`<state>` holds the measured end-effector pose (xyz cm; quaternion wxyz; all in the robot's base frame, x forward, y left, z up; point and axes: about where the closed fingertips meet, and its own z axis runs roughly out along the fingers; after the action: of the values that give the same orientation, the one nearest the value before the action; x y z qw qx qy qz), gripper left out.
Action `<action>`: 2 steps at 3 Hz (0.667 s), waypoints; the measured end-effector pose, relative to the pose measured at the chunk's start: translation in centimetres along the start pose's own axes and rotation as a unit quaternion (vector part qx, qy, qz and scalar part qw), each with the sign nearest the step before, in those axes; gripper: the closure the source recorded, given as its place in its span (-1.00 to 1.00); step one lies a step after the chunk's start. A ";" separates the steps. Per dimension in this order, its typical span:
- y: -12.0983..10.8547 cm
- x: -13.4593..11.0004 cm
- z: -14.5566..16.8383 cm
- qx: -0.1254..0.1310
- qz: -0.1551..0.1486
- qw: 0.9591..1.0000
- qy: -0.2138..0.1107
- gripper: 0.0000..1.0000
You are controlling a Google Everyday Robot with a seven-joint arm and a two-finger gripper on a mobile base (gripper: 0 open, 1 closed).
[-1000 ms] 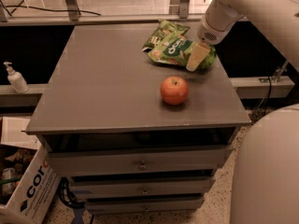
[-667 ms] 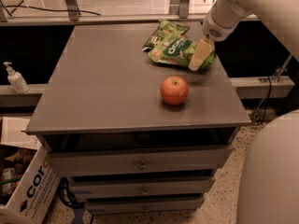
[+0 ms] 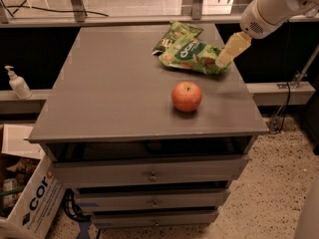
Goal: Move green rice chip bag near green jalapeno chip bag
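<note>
The green rice chip bag (image 3: pixel 191 55) is light green and puffy with a dark oval logo. It lies on the grey cabinet top (image 3: pixel 114 88) at the back right. The green jalapeno chip bag (image 3: pixel 175 34) is darker and flatter. It lies just behind the rice bag, touching it and partly covered by it. My gripper (image 3: pixel 231 50) hangs from the white arm (image 3: pixel 271 9) at the right end of the rice bag, at or just above its edge. I cannot tell whether it touches the bag.
A red apple (image 3: pixel 187 96) sits on the top in front of the bags. The cabinet has drawers (image 3: pixel 152 173) below. A soap bottle (image 3: pixel 17 82) stands on a ledge at left, and a cardboard box (image 3: pixel 30 203) on the floor at lower left.
My gripper and arm have moved right and a little up, to the rice bag's right end. Both bags and the apple have stayed in place.
</note>
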<state>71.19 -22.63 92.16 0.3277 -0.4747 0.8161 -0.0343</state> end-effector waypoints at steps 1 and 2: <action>0.0 0.0 0.0 0.000 0.000 1.000 0.000 -1.00; 1.3 -0.4 1.2 -0.033 -0.022 0.999 -0.013 -1.00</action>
<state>71.03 -21.28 90.90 0.3210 -0.5039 0.8019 -0.0084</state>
